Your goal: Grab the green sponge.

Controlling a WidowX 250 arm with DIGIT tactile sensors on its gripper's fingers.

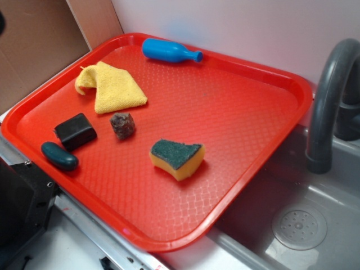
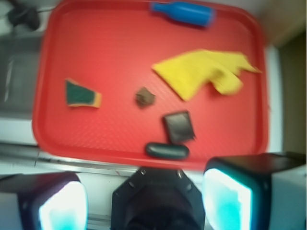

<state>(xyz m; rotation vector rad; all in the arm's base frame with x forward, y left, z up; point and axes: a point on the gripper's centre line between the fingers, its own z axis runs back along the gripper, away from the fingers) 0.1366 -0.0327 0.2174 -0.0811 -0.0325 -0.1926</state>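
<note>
Fingers (image 2: 144,201) are spread wide apart, hanging off the red tray's (image 2: 48,139) near edge, green sponge (image 2: 82,94) sitting alone up-left with open tray all round it.

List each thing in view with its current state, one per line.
green sponge: flat on the tray, scouring side up, ungrasped
gripper: open, holding nothing
yellow cloth: loosely folded, rumpled
blue bottle: lying on its side
red tray: flat, corner overhanging the sink
</note>
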